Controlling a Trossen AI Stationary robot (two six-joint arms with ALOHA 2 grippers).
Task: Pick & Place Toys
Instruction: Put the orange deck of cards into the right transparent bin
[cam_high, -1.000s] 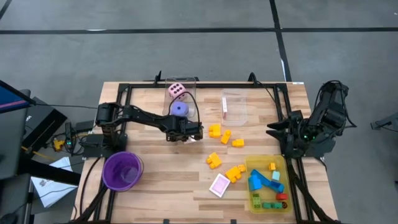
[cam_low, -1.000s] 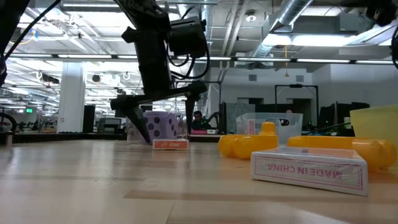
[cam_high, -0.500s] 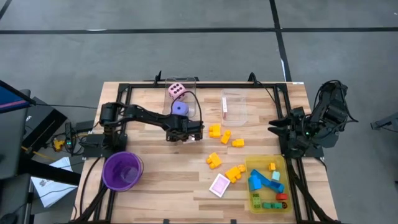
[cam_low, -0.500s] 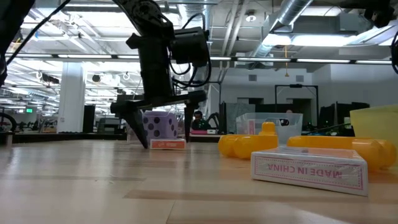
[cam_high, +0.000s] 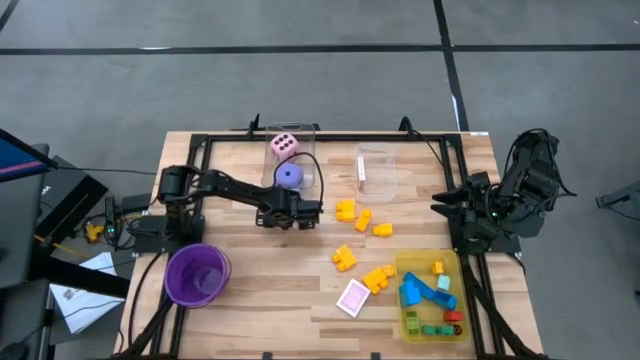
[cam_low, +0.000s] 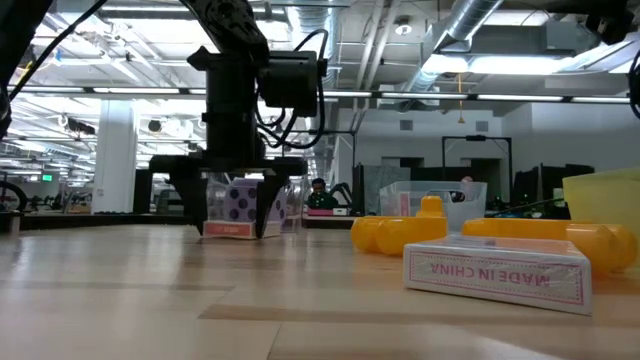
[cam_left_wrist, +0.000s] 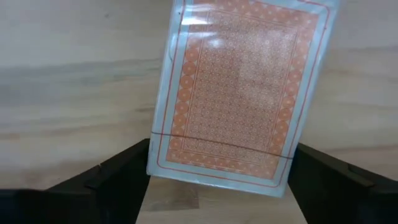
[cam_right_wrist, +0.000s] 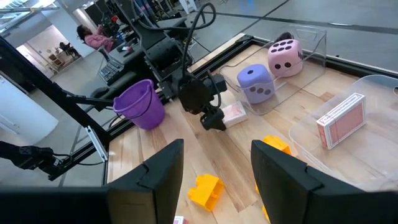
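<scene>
An orange-backed card box (cam_left_wrist: 239, 93) lies flat on the table in front of the clear box with the dice. My left gripper (cam_low: 232, 215) points down over it, open, with one finger on each side of the box (cam_low: 230, 229). In the high view the gripper (cam_high: 298, 214) hides the box. My right gripper (cam_right_wrist: 217, 180) waits open with nothing in it at the table's right edge (cam_high: 440, 206). Yellow blocks (cam_high: 363, 219) and a pink card box (cam_high: 354, 297) lie loose on the table. My left gripper comes from above with its fingers (cam_left_wrist: 118, 177) beside the card box's two long sides (cam_left_wrist: 155, 165), near one short end. The box lies flat on the table. Whether the fingers touch it, I cannot tell.
A clear box (cam_high: 300, 135) at the back holds a pink die (cam_high: 284, 146) and a purple die (cam_high: 289, 176). A second clear box (cam_high: 377, 172) holds another card box. A yellow tray (cam_high: 412, 262) with blocks sits front right, a purple cup (cam_high: 197, 274) front left.
My left gripper has tipped to point more steeply down and has shifted a little toward the table's left edge. The card box between its fingers has slid along the table toward the left with it.
</scene>
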